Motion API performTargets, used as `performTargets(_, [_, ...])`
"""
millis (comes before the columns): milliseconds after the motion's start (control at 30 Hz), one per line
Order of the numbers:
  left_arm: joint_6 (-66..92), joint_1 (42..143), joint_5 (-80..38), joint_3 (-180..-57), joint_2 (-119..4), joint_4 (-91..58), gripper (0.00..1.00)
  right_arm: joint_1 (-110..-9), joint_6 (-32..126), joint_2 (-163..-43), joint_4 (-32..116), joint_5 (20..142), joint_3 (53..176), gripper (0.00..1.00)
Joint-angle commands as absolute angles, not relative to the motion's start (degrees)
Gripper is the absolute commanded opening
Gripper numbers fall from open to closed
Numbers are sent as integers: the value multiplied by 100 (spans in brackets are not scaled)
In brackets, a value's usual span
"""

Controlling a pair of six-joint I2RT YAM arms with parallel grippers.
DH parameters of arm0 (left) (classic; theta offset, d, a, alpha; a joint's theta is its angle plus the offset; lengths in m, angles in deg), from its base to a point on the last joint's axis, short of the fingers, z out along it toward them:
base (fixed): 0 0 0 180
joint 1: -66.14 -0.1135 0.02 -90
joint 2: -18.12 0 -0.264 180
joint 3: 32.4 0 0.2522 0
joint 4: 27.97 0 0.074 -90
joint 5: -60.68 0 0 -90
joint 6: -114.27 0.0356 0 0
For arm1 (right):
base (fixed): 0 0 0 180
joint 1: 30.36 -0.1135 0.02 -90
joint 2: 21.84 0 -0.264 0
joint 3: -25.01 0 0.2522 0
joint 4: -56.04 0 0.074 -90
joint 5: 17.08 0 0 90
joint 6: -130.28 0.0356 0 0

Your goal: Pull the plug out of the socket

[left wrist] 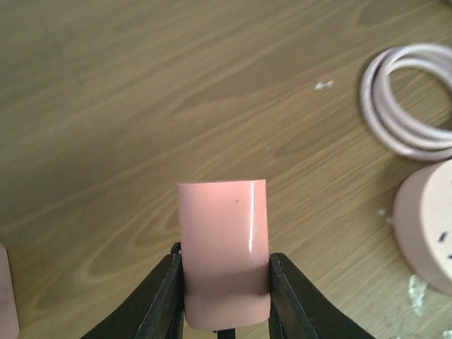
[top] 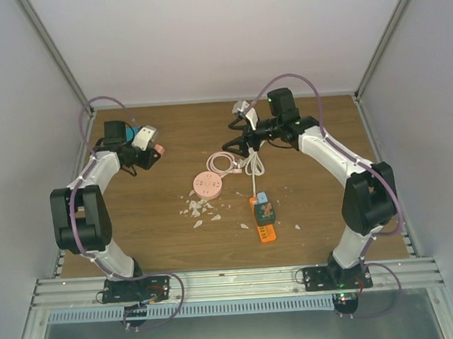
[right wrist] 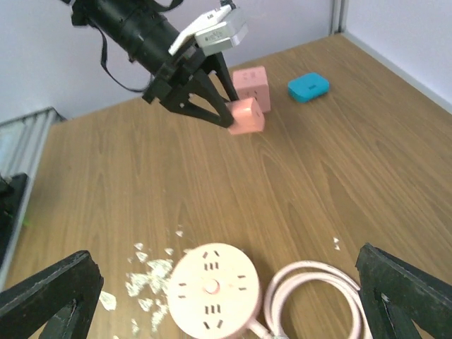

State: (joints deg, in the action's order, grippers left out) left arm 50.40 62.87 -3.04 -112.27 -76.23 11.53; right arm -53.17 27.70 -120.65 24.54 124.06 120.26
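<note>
Robot lab cell, not a home or shop. Enclosure is plain white wall panels on three sides, framed by aluminium extrusion posts. The left arm and right arm are bolted to a slotted metal rail at the near edge of a wood-grain counter. Purple cable looms run exposed along both arms. Loose electrical hardware lies on the counter: a round pink socket and an orange power strip, with white scraps scattered beside them.
</note>
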Motion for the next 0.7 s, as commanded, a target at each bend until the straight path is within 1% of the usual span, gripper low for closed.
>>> performTargets(0, [5108,6073,-484,-11355,-7912,1341,0,-5276,1596,-12467,1561,12003,12354,100])
performTargets(200, [5063,5841,-785,-11476,-8431,1357,0,-5269,1190,-13014,1113,11467,12735,98])
performTargets(400, [5107,5798,-899,-11623,-8764,1394,2,-5277,963,-13566,937,11083,13055,93])
performTargets(500, [5155,5788,-967,-11605,-8867,1443,3,-5285,902,-13885,764,10921,13309,89])
performTargets(667, [5187,5762,-1016,-11556,-8943,1421,5,-5334,952,-14281,755,10423,13562,79])
